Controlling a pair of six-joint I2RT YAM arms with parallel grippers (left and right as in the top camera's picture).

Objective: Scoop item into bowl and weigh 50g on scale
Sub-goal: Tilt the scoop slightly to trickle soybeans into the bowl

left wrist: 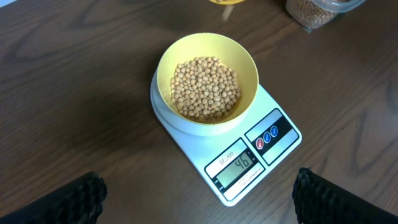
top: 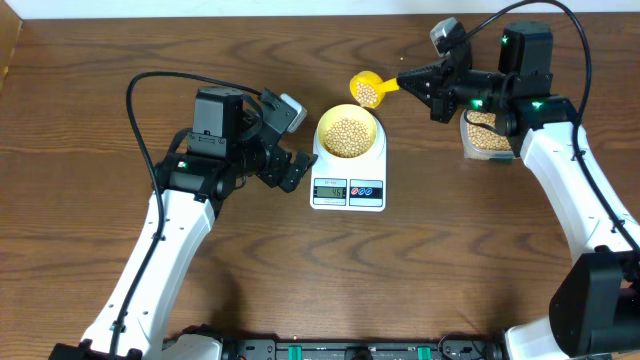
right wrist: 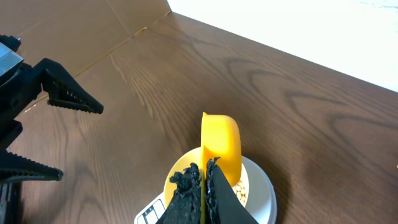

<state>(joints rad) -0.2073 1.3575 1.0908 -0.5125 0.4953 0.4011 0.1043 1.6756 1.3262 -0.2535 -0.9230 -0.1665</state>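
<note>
While the right claw (right wrist: 203, 180) is clenching the handle of a yellow scoop (right wrist: 221, 144), the scoop is hanging tipped toward the bowl just past its far rim, carrying a small heap of beans (top: 367, 92). The bowl is sitting squarely on the scale (top: 348, 196), and a layer of beans is already covering its bottom. In the left wrist view the display (left wrist: 244, 163) appears to be reading forty-six, so the weighing is nearing its target and the step in hand looks like the final top-up. The clear tub (top: 487, 134) holding the rest of the beans is standing to the right of the scale, under the right arm. The left claw (top: 292, 170) is hovering released and spread wide just to the left of the scale, grasping nothing and touching nothing, its camera looking down on the bowl and the display.

Judging from the heap, the scoop is probably carrying more than the bowl is lacking. The pour is therefore calling for a slow, shallow tilt over the middle of the bowl, letting only a few beans roll off at a time while watching the display, then levelling the scoop early. A full tip is risking an overshoot, and a tilt too near the rim is risking beans bouncing onto the table (top: 120, 40).
</note>
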